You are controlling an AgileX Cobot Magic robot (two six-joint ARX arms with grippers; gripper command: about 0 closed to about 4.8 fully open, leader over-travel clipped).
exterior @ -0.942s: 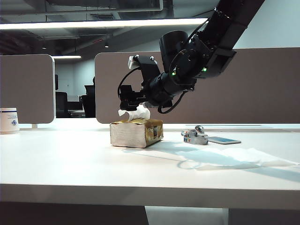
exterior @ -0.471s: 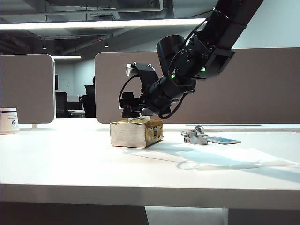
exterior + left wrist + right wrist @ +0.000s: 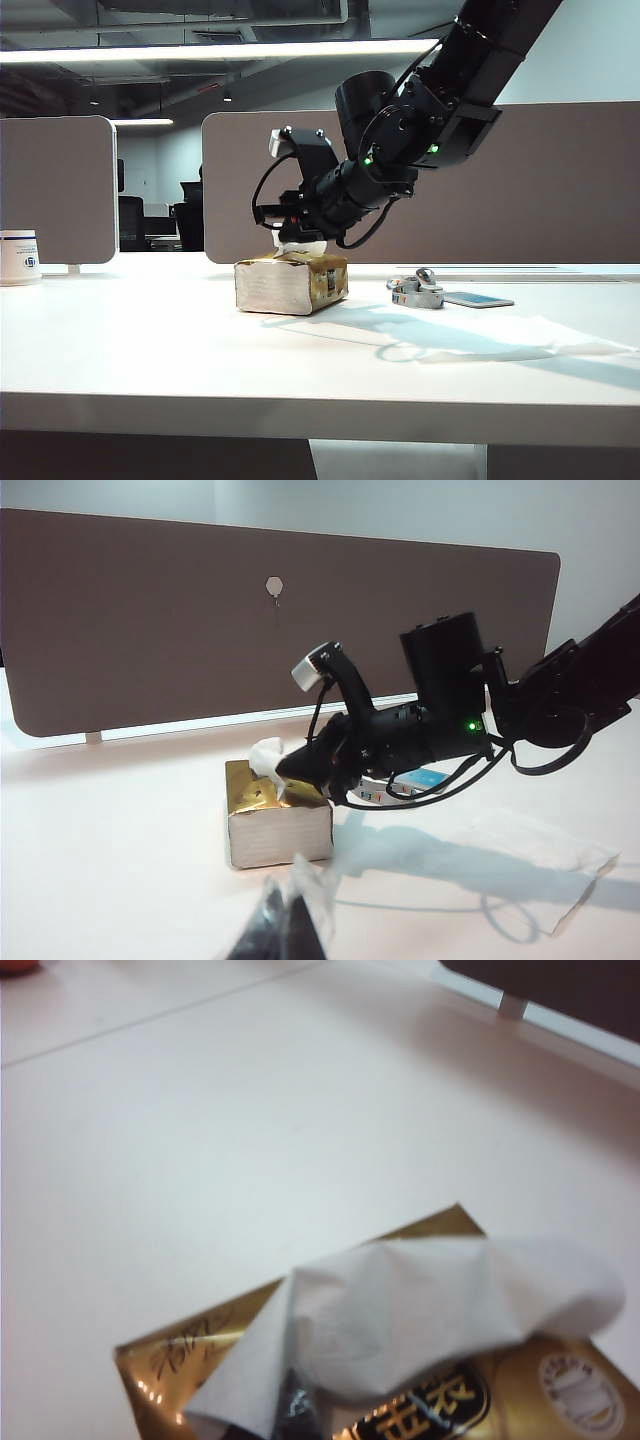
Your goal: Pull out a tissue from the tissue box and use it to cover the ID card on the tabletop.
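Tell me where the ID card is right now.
In the exterior view the ID card lies flat on the tabletop, right of the tissue box, with its bunched lanyard between them.

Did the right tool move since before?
Yes. The right tool dipped toward the tissue box, then lifted a little, now shut on the tissue.

A white cup [image 3: 19, 257] stands at nine o'clock beside a grey-brown divider panel [image 3: 57, 188]. A loose white tissue sheet [image 3: 490, 335] lies flat at four o'clock.
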